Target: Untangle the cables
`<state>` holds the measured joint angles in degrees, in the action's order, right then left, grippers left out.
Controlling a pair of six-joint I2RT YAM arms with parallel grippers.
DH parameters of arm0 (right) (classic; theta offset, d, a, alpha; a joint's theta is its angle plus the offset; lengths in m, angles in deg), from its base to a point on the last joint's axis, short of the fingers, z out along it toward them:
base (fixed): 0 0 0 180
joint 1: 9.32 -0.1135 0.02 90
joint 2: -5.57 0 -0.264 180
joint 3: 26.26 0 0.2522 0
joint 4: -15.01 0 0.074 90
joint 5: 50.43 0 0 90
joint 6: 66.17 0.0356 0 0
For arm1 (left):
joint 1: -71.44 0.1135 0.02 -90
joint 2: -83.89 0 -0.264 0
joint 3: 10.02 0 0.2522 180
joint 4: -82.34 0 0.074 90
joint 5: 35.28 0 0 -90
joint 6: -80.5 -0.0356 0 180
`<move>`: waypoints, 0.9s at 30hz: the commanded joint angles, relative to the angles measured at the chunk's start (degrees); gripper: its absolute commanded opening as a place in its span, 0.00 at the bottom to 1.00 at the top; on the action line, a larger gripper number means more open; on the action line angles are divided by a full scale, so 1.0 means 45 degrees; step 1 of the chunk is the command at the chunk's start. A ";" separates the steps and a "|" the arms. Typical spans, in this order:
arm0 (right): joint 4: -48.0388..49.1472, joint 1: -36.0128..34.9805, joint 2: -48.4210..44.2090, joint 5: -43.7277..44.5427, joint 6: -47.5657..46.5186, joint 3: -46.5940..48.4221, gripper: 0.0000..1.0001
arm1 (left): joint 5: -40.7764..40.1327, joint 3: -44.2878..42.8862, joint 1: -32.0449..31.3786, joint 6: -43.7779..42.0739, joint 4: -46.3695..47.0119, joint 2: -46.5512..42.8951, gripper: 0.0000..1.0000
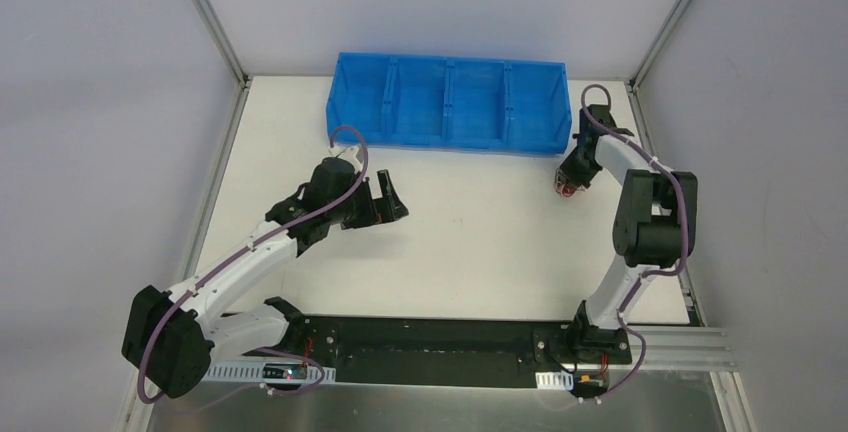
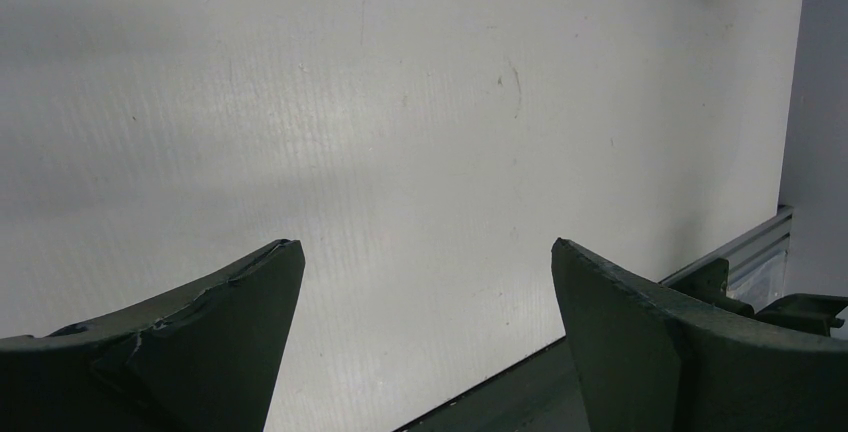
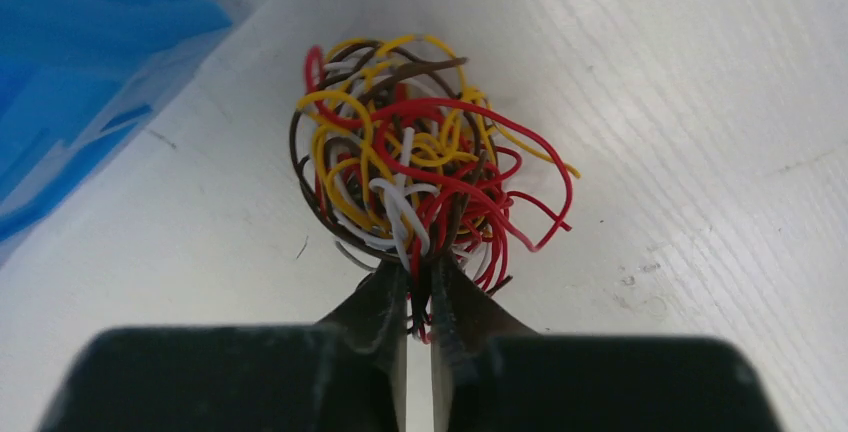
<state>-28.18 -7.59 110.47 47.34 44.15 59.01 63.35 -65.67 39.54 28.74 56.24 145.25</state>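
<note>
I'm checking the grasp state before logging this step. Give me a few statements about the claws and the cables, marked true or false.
1. The right claw is shut on the cables. True.
2. The left claw holds a red strand. False: it is open and empty, over bare table.
3. The cables are bunched in one ball. True.
4. The cables lie inside the blue bin. False: they are outside it, near its right end.
</note>
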 commanded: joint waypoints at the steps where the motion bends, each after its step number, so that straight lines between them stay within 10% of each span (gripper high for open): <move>1: 0.0064 -0.0703 -0.1114 -0.1067 -0.0127 -0.0547 0.01 | -0.0404 0.0275 -0.0059 0.0435 0.0144 -0.0567 1.00; 13: 0.3722 -0.6066 -0.7053 -0.9825 0.1321 -0.4835 0.00 | 0.2592 0.1426 -0.0069 0.1949 0.3837 -0.0479 1.00; 24: 0.4947 -0.9302 -0.6025 -1.0409 0.1295 -0.4160 0.01 | 0.3767 0.2948 -0.0248 0.4332 0.8243 0.0370 0.93; 27: 0.5097 -0.9685 -0.5752 -1.0418 0.1376 -0.3877 0.01 | 0.3767 0.3316 -0.0313 0.4751 0.9089 0.0581 0.78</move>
<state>-9.38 -49.42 83.59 2.33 49.39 37.35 78.54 -52.59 38.80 46.26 87.63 147.02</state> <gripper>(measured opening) 0.034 0.887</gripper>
